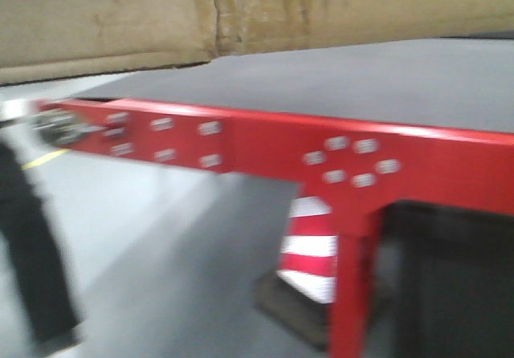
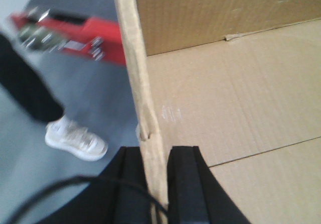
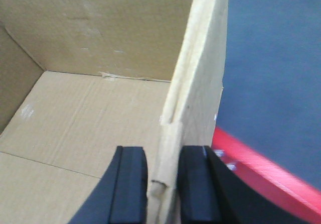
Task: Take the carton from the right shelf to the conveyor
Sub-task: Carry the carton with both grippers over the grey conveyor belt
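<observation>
Grey floor (image 1: 161, 278) | carton (image 1: 104, 21) at 12 o'clock over conveyor (image 1: 337, 85) | left gripper (image 2: 158, 158), right gripper (image 3: 163, 156) each pinch a side wall | likely light, bendy; hold both walls

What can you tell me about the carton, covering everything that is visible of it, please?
The carton is a large brown corrugated cardboard box, open-topped and empty, its floor made of flaps meeting at seams. Its front face shows a rough vertical crease. The left gripper pinches one side wall and the right gripper the opposite wall, each with one finger inside and one outside; the rims look frayed there. Its base sits over the conveyor; whether they touch cannot be told.
</observation>
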`<move>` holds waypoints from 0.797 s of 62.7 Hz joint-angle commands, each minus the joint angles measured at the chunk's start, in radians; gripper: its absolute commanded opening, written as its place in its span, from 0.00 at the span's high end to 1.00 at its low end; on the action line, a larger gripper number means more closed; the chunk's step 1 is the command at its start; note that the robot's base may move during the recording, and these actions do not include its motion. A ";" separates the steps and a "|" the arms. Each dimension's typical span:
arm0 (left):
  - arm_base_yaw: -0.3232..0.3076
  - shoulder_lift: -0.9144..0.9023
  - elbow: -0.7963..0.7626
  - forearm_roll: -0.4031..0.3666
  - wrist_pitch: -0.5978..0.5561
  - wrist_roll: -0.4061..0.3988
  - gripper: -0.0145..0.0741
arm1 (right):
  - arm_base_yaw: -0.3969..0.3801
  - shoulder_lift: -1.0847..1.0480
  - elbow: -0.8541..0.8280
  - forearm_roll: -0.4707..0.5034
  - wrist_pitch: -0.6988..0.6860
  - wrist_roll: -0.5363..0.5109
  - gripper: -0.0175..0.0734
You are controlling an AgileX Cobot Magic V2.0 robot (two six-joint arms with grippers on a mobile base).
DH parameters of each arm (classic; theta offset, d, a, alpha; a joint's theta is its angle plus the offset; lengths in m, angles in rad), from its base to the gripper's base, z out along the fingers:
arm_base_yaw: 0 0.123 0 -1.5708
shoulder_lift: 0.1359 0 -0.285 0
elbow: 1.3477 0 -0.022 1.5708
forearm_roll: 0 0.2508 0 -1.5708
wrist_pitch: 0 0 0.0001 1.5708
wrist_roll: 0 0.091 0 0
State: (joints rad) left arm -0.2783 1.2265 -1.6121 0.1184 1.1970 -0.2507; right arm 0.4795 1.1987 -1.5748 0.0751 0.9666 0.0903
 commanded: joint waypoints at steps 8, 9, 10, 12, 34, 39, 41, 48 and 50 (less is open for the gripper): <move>0.002 -0.006 -0.004 0.177 0.001 0.007 0.85 | -0.007 -0.022 -0.010 -0.008 -0.059 -0.021 0.88; 0.002 -0.006 -0.004 0.186 0.001 0.007 0.85 | -0.007 -0.022 -0.010 -0.008 -0.059 -0.021 0.88; 0.002 -0.006 -0.004 0.194 0.001 0.007 0.85 | -0.007 -0.022 -0.010 -0.008 -0.059 -0.021 0.88; 0.002 -0.006 -0.004 0.216 0.001 0.007 0.85 | -0.007 -0.022 -0.010 -0.008 -0.059 -0.021 0.88; 0.002 -0.006 -0.004 0.384 0.000 0.007 0.85 | -0.007 -0.022 -0.010 -0.008 -0.059 -0.021 0.88; 0.002 -0.006 -0.004 0.386 0.000 0.007 0.85 | -0.007 -0.022 -0.010 -0.008 -0.059 -0.021 0.88; 0.002 -0.006 -0.004 0.386 0.000 0.007 0.85 | -0.007 -0.022 -0.010 -0.008 -0.059 -0.021 0.88; 0.002 -0.006 -0.004 0.386 -0.002 0.007 0.85 | -0.007 -0.022 -0.010 -0.008 -0.059 -0.021 0.88; 0.002 -0.006 -0.004 0.386 -0.003 0.007 0.85 | -0.007 -0.022 -0.010 -0.008 -0.059 -0.021 0.88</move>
State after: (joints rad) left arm -0.2939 1.2265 -1.6121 0.2943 1.1712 -0.2565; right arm 0.4818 1.2085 -1.5748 0.1140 0.9239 0.0903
